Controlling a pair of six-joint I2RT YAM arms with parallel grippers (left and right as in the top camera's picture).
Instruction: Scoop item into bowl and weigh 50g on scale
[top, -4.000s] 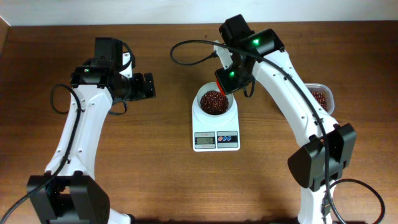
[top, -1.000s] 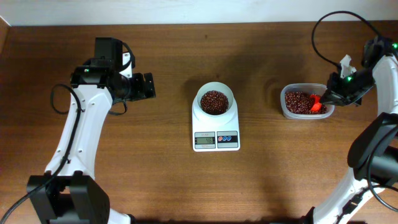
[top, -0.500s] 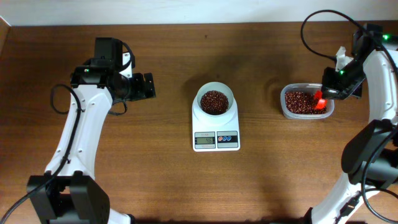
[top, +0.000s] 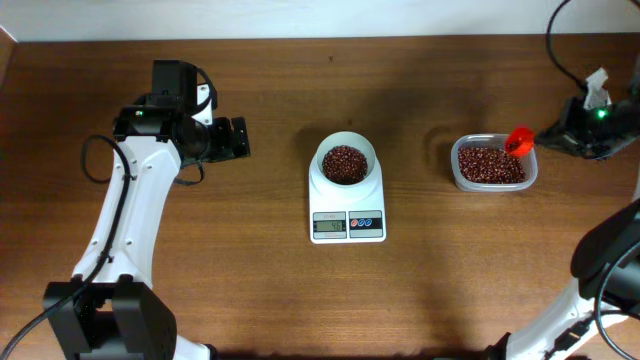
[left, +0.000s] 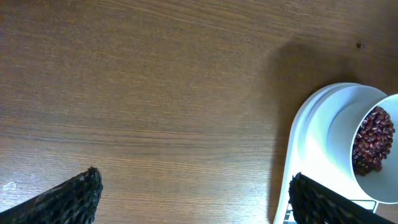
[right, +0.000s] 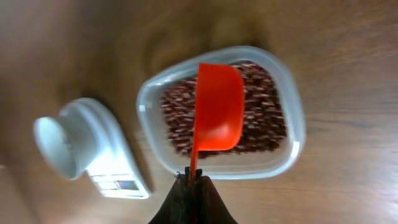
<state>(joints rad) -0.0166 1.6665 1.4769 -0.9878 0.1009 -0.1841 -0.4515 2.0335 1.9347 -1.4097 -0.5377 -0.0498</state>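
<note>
Scoop (right: 217, 112) (red) has lifted off the beans (right: 264, 121), over the rim of the tub (right: 296, 118), handle pinched in the right tool (right: 191, 179); left tool (left: 193, 186) stays spread wide.

No legible text (scale (top: 347, 226) display too small).

The overhead camera is looking straight down on the brown wooden table (top: 300, 80) from well above. It is taking in both arms, the white rectangular digital scale (top: 347, 226) mid-frame and the clear rounded plastic tub (top: 492, 187) at right. The left wrist camera is facing down close over bare wood, with the left gripper (left: 196, 202) framing its lower corners. It is catching the scale and the small round white bowl (left: 341, 129) at its right edge. The right wrist camera is looking down over the tub, past the right gripper (right: 193, 198) and its orange-red plastic scoop (right: 219, 106), with scale and bowl blurring at left. All three views are sharing those two.
</note>
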